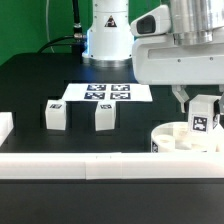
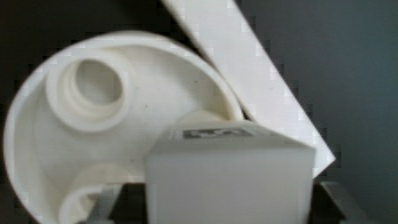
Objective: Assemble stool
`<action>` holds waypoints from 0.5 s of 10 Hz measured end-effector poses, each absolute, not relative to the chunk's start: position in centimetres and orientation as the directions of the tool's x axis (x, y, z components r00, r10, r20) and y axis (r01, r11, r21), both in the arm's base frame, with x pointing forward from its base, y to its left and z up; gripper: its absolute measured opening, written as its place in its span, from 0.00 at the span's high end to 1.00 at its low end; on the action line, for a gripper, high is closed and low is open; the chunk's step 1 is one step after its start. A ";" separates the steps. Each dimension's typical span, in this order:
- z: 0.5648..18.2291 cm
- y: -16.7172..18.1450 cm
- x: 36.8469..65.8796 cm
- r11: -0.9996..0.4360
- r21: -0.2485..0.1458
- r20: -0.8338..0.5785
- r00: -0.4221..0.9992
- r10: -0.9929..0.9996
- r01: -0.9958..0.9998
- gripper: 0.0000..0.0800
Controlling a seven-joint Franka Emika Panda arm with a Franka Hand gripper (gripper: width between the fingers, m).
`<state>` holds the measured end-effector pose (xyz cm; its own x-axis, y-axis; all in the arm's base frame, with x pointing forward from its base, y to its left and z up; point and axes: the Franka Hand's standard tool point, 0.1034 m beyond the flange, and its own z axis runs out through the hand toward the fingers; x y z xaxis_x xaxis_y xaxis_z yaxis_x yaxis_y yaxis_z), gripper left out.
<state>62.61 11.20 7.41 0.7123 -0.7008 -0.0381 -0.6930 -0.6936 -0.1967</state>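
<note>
The round white seat lies at the exterior view's right, against the white border rail. My gripper is shut on a white tagged leg and holds it upright over the seat. In the wrist view the leg fills the space between my fingers, just above the seat and one of its round holes. Two more tagged legs stand loose on the black table at the exterior view's left and middle.
The marker board lies flat behind the loose legs. The arm's white base stands at the back. A white rail runs diagonally beside the seat in the wrist view. A white block sits at the exterior view's left edge.
</note>
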 end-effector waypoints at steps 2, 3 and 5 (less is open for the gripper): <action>7.4 11.8 62.5 -0.535 -0.192 -0.091 0.558 -0.825 -0.823 0.58; 7.3 11.9 62.4 -0.505 -0.186 -0.093 0.527 -0.845 -0.843 0.58; 7.3 12.0 62.4 -0.404 -0.182 -0.128 0.429 -0.894 -0.896 0.58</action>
